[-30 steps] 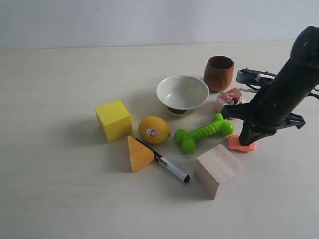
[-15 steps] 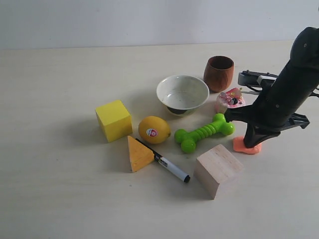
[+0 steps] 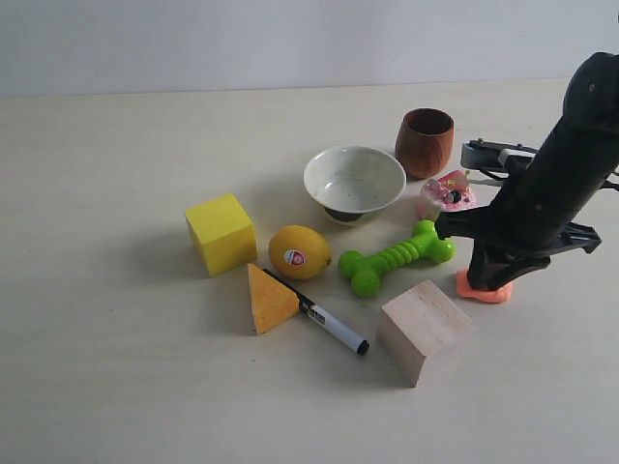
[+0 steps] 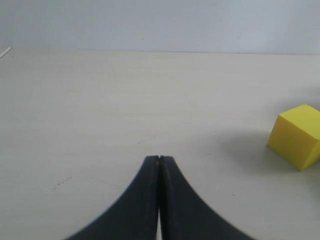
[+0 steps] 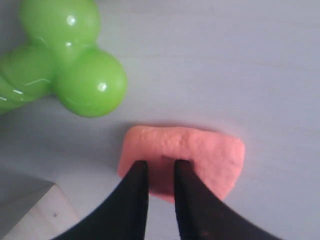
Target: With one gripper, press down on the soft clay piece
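Note:
The soft clay piece [image 3: 486,290] is a flat salmon-orange lump on the table, right of the green bone toy and behind the wooden cube. My right gripper [image 3: 483,278] stands on top of it, pointing down. In the right wrist view the two dark fingertips [image 5: 138,167] rest on the clay [image 5: 205,150] with a narrow gap and nothing between them, so the right gripper [image 5: 161,164] is slightly open. My left gripper [image 4: 159,159] is shut and empty over bare table, with the yellow cube to one side.
Around the clay lie a green bone toy [image 3: 395,256], a wooden cube [image 3: 423,330], a pink-and-white round toy [image 3: 445,193], a brown cup [image 3: 425,141] and a white bowl [image 3: 354,181]. Further left are a lemon [image 3: 299,251], a yellow cube [image 3: 221,232], an orange wedge [image 3: 269,299] and a marker [image 3: 329,322].
My right gripper has shifted slightly right and settled lower onto the clay. The clay now lies a little further right. The left gripper shows no change.

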